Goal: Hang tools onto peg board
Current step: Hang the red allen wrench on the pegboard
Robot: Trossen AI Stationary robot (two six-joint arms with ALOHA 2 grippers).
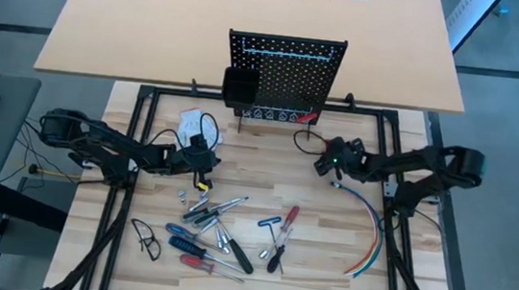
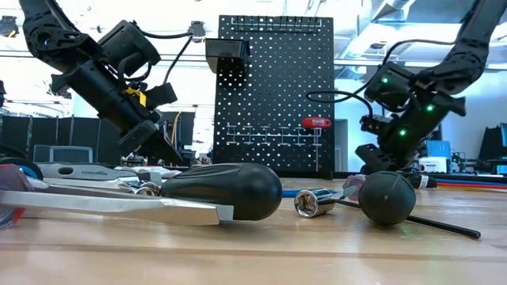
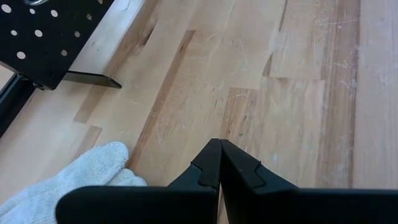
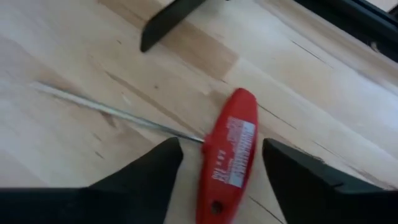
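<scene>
Currently, right gripper (image 4: 214, 168): about half open and closing, fingers straddling the red T-handle key (image 4: 229, 155) lying on the table (image 1: 265, 179) by the peg board (image 1: 285, 70).
Left gripper (image 3: 219, 155): pressed shut, holding nothing, hovering beside the white glove (image 3: 81, 174).
Tools (image 1: 216, 232): lying scattered across the near table.

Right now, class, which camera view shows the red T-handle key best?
The right wrist view: the red T-handle key lies on the wood between the right gripper's open jaws, label and shaft clear. The high view shows a red speck by the peg board; the low view a small red handle; the left wrist view nothing.
</scene>
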